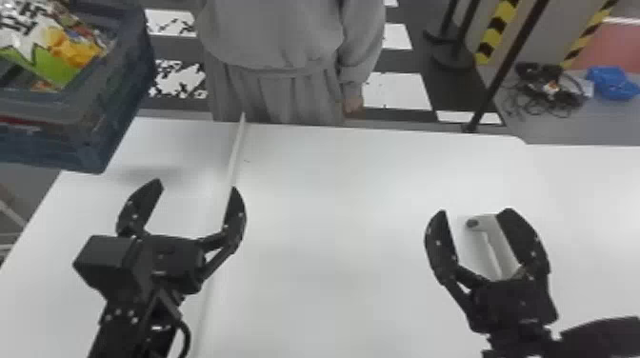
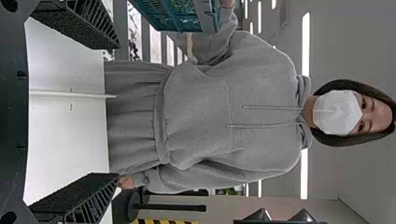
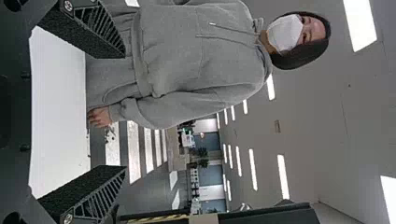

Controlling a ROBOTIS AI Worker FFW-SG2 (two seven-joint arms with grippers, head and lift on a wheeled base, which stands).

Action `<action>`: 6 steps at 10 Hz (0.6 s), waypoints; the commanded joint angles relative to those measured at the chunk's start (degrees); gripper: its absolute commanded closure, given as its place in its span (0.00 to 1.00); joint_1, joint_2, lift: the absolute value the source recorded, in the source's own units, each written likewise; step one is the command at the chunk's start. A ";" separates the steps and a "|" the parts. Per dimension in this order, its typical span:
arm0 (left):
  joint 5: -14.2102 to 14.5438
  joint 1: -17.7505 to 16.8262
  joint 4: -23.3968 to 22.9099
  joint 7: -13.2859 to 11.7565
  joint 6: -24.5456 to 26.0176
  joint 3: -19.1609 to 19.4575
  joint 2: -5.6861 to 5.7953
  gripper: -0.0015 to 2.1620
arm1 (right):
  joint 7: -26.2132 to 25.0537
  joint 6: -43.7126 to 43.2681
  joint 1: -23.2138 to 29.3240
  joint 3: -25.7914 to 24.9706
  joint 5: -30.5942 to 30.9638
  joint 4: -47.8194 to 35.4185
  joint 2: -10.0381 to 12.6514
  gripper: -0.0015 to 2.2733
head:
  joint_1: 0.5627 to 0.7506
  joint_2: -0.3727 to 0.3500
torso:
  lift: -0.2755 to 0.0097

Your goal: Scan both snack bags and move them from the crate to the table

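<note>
Left black two-fingered gripper [image 1: 197, 186]: wide open, empty, above white table [image 1: 343, 214]. Right black two-fingered gripper [image 1: 475, 213]: open; pale grey plastic device [image 1: 500, 250] visible between fingers, contact unclear. Green-and-white snack bag [image 1: 50, 64]: inside blue plastic crate [image 1: 116, 90].

A rectangular blue-green plastic crate [image 1: 121, 88] sits at the far left, raised above the far left corner of the broad, flat white table [image 1: 343, 228], partly beyond its edge. In the crate lies a glossy green, white and orange snack bag [image 1: 55, 64]. A thin, straight white strip [image 1: 235, 154] runs near to far along the table's left part. A long, pale plastic device [image 1: 497, 247] is at the right. Behind the far edge, right of the crate, stands a person in grey fabric clothes [image 1: 281, 43]. At the far right, black coiled cables [image 1: 547, 90] lie on a flat grey surface [image 1: 590, 126], left of a crumpled blue item [image 1: 612, 83].
</note>
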 commanded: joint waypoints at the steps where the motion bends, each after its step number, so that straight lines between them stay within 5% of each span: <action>1: 0.00 -0.03 0.00 -0.01 -0.13 0.02 0.00 0.00 | 0.09 0.04 0.11 0.00 -0.05 0.00 0.00 0.04 | 0.70 0.42 | 0.66; 6: 0.09 0.06 0.26 -0.01 -0.13 -0.07 0.00 0.00 | 0.44 0.57 0.02 -0.09 -0.31 0.17 0.00 0.04 | 0.70 0.43 | 0.66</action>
